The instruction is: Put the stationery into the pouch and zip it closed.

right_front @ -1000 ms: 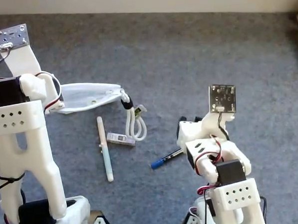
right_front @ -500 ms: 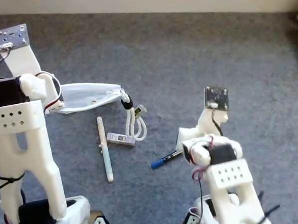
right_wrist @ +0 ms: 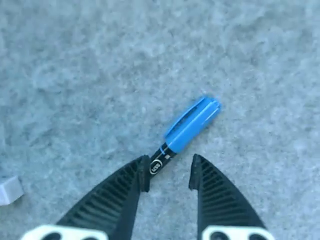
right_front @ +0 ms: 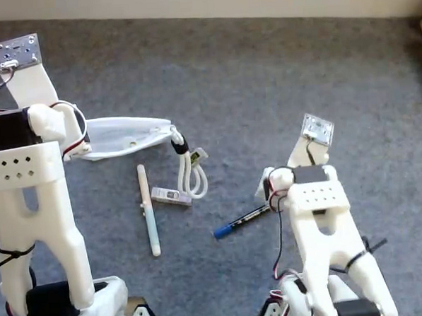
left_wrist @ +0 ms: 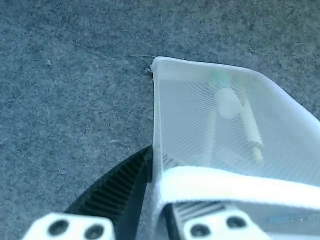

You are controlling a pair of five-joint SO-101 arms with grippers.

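Grey-blue carpet (right_front: pixel 263 70) covers the whole work surface. On it, toward the left side of the high view, lies the white mesh pouch (right_front: pixel 125 138), with a white cord loop (right_front: pixel 192 177) trailing from its end onto the carpet. In the left wrist view the pouch (left_wrist: pixel 225 125) is lifted at its rim, and through the mesh a slim white stick (left_wrist: pixel 250 132) and a round pale shape (left_wrist: pixel 227 102) can be made out inside; what they are I cannot tell.

The left gripper (left_wrist: pixel 152 167) is pinching the pouch's rim, and its dark ridged finger (left_wrist: pixel 120 185) is pressed against the mesh wall.

Loose stationery lies just beside the cord loop: a white pen (right_front: pixel 149 211) lies lengthwise, and a small white block (right_front: pixel 169 195) sits between it and the loop. Farther right, apart from these, is the blue-capped pen (right_front: pixel 239 221), lying at a slant.

The right gripper (right_wrist: pixel 169 172) hangs low over that pen (right_wrist: pixel 187 127) with its fingers (right_wrist: pixel 130 190) spread. The pen's black barrel end lies at the mouth of the gap, close against one fingertip, and the blue cap points away from the gripper.

The left arm (right_front: pixel 35 181) stands by the pouch, and the right arm (right_front: pixel 315 195) leans over the blue-capped pen.
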